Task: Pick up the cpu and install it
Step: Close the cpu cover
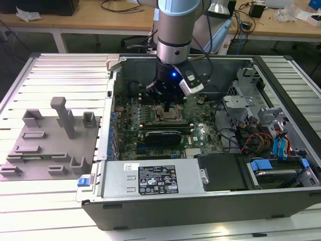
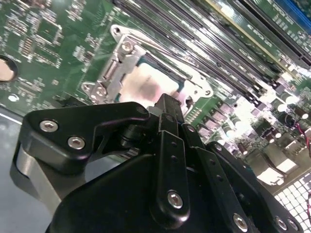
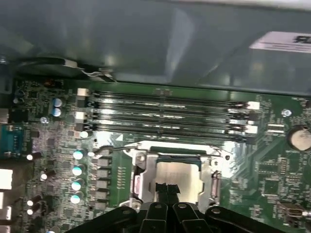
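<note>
The cpu (image 3: 182, 174) lies flat in the metal-framed motherboard socket (image 3: 142, 180), its pale silvery top facing up; it also shows in the second wrist view as the cpu (image 2: 146, 86). My gripper (image 3: 166, 189) hangs straight above the socket, its black fingertips (image 2: 167, 108) pressed together over the chip's top with nothing between them. I cannot tell whether they touch the chip. In the exterior view my gripper (image 1: 167, 104) reaches down into the open computer case, right over the socket (image 1: 168, 115).
Memory slots (image 3: 165, 116) run alongside the socket. A black card (image 1: 163, 136) and the power supply (image 1: 150, 179) lie toward the case front. Drive bays with cables (image 1: 273, 150) fill the exterior view's right. A grey fixture tray (image 1: 45, 148) sits outside the case.
</note>
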`<state>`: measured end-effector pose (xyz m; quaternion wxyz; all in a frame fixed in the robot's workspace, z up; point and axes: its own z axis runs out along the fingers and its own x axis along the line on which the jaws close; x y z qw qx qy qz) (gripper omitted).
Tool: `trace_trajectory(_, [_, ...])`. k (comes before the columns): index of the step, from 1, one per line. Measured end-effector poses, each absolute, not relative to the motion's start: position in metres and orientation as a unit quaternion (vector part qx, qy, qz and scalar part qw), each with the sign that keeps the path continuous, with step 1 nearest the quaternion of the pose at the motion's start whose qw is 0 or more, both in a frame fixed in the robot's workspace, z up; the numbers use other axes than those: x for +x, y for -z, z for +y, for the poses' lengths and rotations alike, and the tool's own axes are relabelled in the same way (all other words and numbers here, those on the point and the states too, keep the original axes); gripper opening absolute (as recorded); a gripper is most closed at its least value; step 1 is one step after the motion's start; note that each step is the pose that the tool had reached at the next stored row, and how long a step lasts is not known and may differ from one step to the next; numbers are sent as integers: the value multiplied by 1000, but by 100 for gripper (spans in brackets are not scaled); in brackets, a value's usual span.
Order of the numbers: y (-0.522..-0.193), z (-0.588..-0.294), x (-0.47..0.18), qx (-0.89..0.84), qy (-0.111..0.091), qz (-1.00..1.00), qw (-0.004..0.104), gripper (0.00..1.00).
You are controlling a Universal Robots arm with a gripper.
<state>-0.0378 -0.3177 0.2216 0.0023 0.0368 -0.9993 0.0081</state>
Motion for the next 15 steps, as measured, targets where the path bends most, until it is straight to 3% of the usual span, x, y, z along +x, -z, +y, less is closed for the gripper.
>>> trace_trajectory(15, [-210,-318,-52,36,-8,-999,2,11])
